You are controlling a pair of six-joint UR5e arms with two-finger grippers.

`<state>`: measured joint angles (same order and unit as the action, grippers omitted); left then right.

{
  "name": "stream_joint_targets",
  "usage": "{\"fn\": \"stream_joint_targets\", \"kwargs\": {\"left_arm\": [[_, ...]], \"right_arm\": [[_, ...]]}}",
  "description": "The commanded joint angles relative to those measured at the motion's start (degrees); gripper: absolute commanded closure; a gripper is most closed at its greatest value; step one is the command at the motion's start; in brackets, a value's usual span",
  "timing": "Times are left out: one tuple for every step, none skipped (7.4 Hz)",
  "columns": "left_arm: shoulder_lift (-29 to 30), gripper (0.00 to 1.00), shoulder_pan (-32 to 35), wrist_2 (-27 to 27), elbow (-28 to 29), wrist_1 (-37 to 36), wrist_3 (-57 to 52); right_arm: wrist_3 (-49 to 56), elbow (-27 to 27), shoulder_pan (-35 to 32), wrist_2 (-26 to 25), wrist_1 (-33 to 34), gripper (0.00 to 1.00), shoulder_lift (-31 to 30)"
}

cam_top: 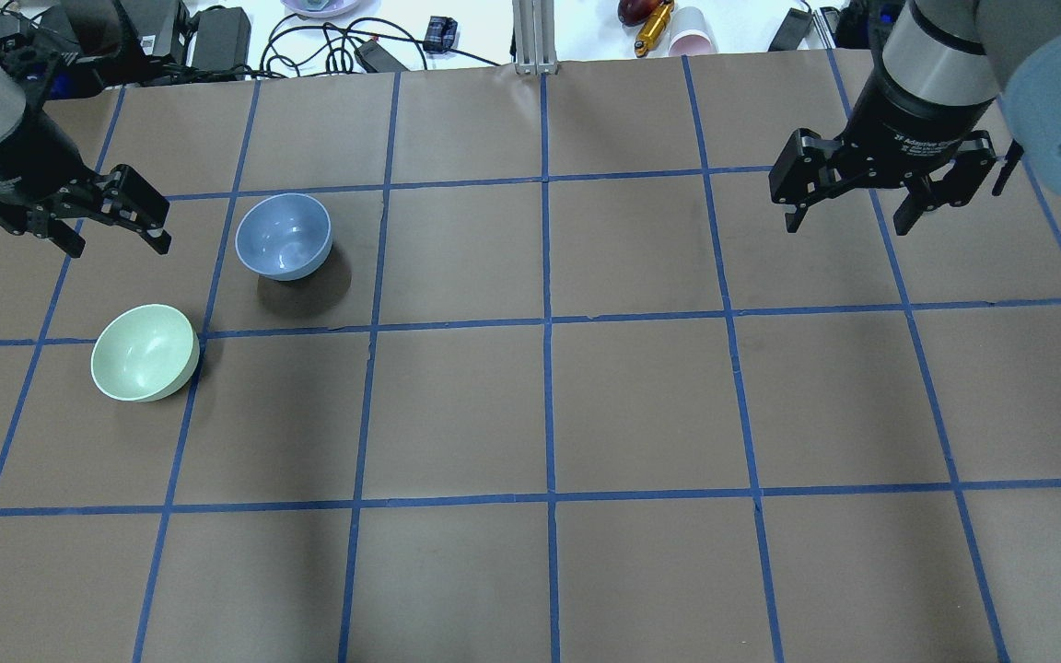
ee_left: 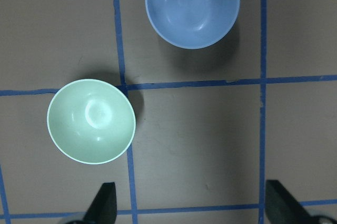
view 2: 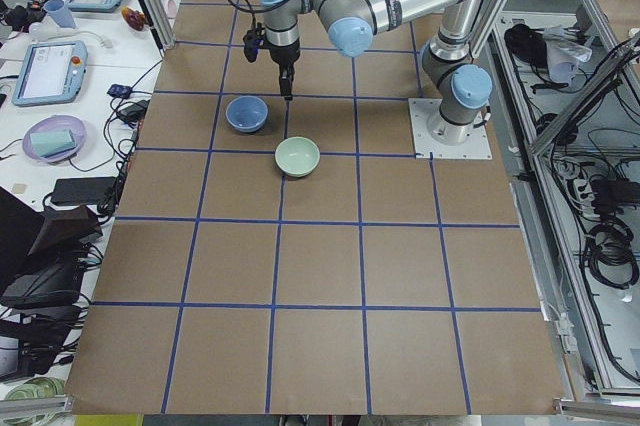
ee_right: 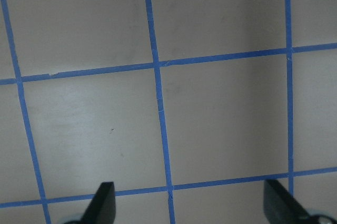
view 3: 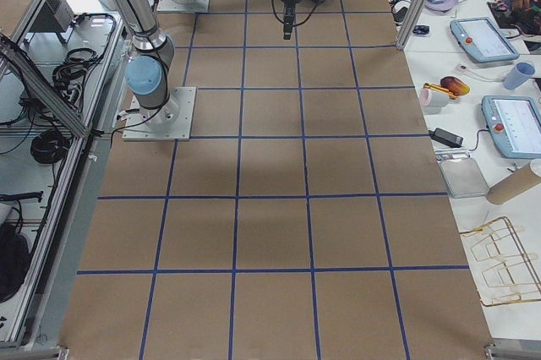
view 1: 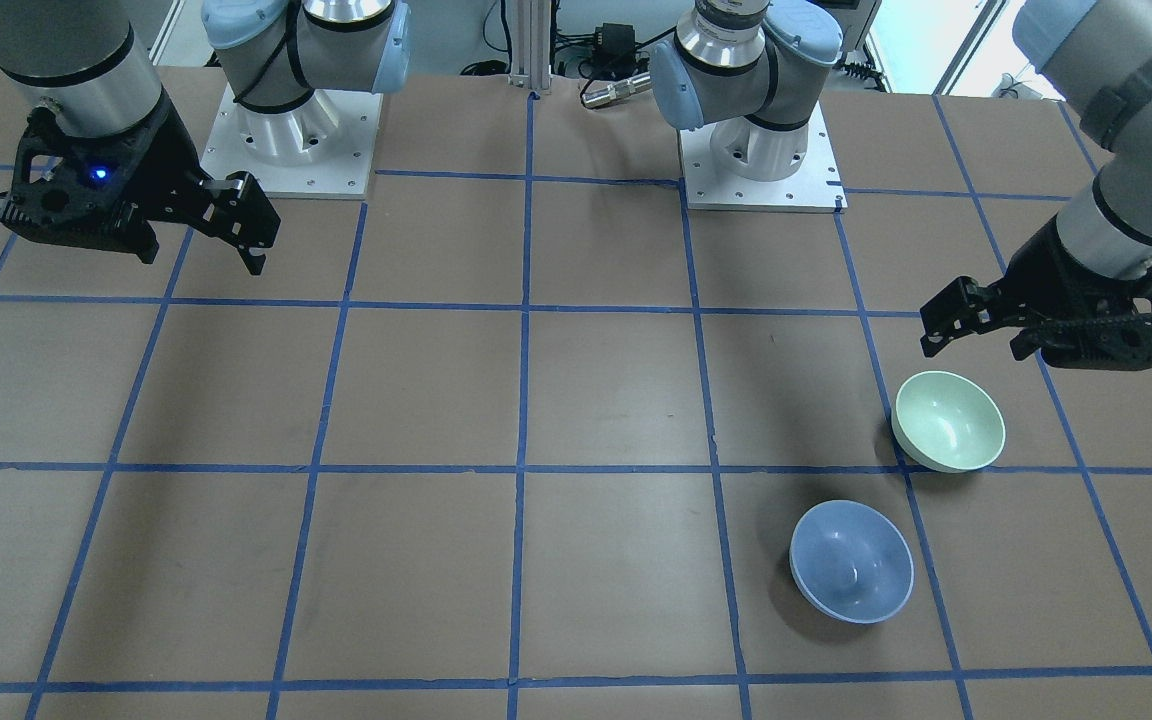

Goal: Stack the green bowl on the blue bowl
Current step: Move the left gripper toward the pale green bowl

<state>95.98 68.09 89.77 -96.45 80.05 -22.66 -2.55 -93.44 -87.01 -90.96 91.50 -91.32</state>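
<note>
Left wrist-mounted view: my left gripper [ee_left: 192,205] wide open, empty, hovering. Green bowl [ee_left: 90,121] upright on table [ee_left: 205,140], off to one side; blue bowl [ee_left: 192,8] nearby, not touching. Plan imo — center over green rim, pinch one wall, lift straight.

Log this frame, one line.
left gripper open, empty | right gripper open, empty | round glossy mint-green bowl apart from round glossy periwinkle-blue bowl | unstacked
</note>
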Motion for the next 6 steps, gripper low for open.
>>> {"fn": "stream_joint_targets", "kwargs": {"left_arm": [[2.9, 0.0, -3.3, -0.1, -1.9, -4.1, -3.7], [4.1, 0.0, -4.9, -0.1, -2.1, -5.8, -4.9], [6.0, 0.0, -6.7, -0.1, -2.2, -7.3, -7.7], [7.8, 0.0, -8.4, -0.9, -2.4, -9.4, -10.5], [9.0, 0.0, -9.5, -2.2, -4.0, -12.3, -11.2], [10.4, 0.0, -10.6, -2.2, -6.4, -17.8, -13.4]], "right_arm": [[0.0, 0.0, 0.0, 0.0, 0.0, 0.0, 0.0], [0.0, 0.0, 0.0, 0.0, 0.0, 0.0, 0.0], [0.0, 0.0, 0.0, 0.0, 0.0, 0.0, 0.0], [0.0, 0.0, 0.0, 0.0, 0.0, 0.0, 0.0], [0.0, 0.0, 0.0, 0.0, 0.0, 0.0, 0.0], [0.0, 0.0, 0.0, 0.0, 0.0, 0.0, 0.0]]}}
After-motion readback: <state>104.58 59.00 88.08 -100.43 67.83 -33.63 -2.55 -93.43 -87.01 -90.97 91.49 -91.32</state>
